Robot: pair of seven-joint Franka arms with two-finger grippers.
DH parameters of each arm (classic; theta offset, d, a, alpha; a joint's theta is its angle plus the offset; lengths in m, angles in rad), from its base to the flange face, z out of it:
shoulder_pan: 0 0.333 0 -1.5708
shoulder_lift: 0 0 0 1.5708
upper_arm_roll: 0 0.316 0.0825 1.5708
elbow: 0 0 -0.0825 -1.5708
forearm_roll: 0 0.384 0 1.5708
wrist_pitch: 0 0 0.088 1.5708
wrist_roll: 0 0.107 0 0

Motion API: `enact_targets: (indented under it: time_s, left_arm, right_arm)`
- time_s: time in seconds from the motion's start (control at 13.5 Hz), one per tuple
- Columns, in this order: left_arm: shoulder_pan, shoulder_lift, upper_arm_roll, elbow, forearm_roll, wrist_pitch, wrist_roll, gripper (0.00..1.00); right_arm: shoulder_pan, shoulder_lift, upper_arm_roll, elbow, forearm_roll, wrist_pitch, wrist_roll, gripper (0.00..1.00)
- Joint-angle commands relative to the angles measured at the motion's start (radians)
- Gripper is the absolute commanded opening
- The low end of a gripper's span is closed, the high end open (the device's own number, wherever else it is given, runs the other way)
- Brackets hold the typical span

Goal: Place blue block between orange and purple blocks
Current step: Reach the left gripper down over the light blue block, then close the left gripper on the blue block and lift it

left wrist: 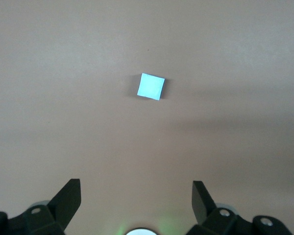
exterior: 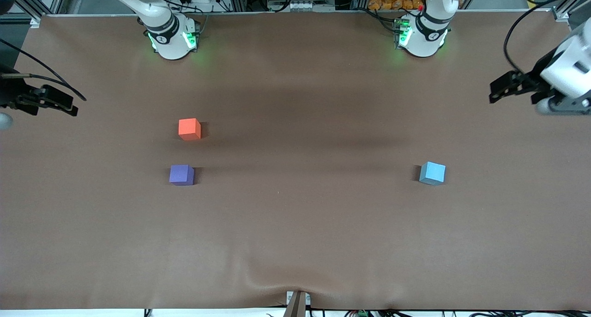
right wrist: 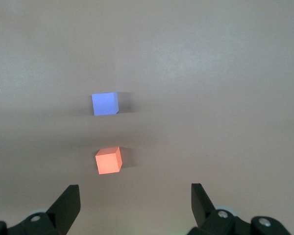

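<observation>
The blue block (exterior: 432,173) lies alone on the brown table toward the left arm's end; it also shows in the left wrist view (left wrist: 151,86). The orange block (exterior: 189,129) and the purple block (exterior: 181,174) lie toward the right arm's end, the purple one nearer to the front camera, with a gap of about one block between them. Both show in the right wrist view, orange (right wrist: 109,160) and purple (right wrist: 105,103). My left gripper (exterior: 497,91) (left wrist: 136,188) is open and empty, high over the table's edge at its end. My right gripper (exterior: 69,105) (right wrist: 135,191) is open and empty, high over its end.
The two arm bases (exterior: 173,39) (exterior: 422,37) stand along the table's farthest edge. The brown cloth (exterior: 295,215) has a small wrinkle at its nearest edge, by a camera mount (exterior: 297,303).
</observation>
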Motion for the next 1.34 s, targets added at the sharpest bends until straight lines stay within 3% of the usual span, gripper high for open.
enact_targets:
  time_s: [0.0,0.22,0.59,1.26]
  left_arm:
    - [0.003,-0.014,-0.026,-0.233,-0.020,0.207,0.018,1.00]
    - [0.004,0.048,-0.051,-0.427,-0.014,0.493,0.018,1.00]
    - [0.010,0.307,-0.048,-0.448,0.023,0.801,0.064,1.00]
    - [0.052,0.457,-0.045,-0.404,0.138,0.911,0.081,1.00]
  right_arm:
    - [0.004,0.007,0.002,0.000,-0.022,0.009,0.013,1.00]
    - [0.013,0.007,0.002,-0.001,-0.022,0.009,0.020,1.00]
    - [0.013,0.013,0.002,0.000,-0.022,0.010,0.020,1.00]
    - [0.035,0.016,0.002,-0.001,-0.008,0.015,0.025,1.00]
